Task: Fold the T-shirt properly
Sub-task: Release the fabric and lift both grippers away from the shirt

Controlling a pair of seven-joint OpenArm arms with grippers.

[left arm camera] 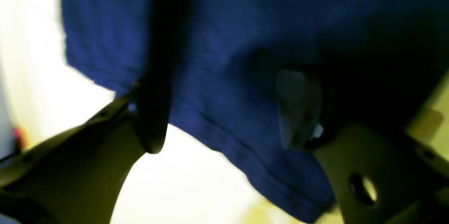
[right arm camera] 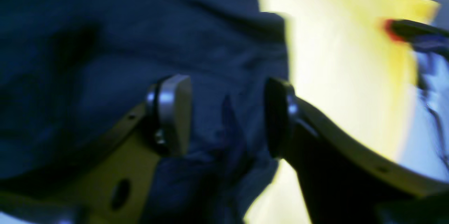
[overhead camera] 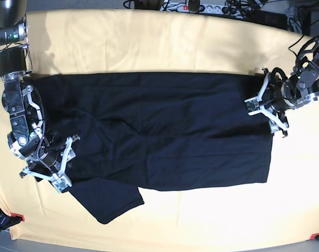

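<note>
The T-shirt (overhead camera: 164, 131) lies flat between the open left claw (overhead camera: 267, 110) and open right claw (overhead camera: 67, 160).

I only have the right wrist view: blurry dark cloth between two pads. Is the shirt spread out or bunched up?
Observer: Mostly spread. The T-shirt lies across the yellow table, with one sleeve sticking out beside the right claw.
Operator: Where is the other arm?
Observer: The left claw is at the shirt's opposite end, over its edge.
Operator: Open or gripping?
Observer: Open. In its wrist view the pads stand wide apart with the hem between them.
</note>
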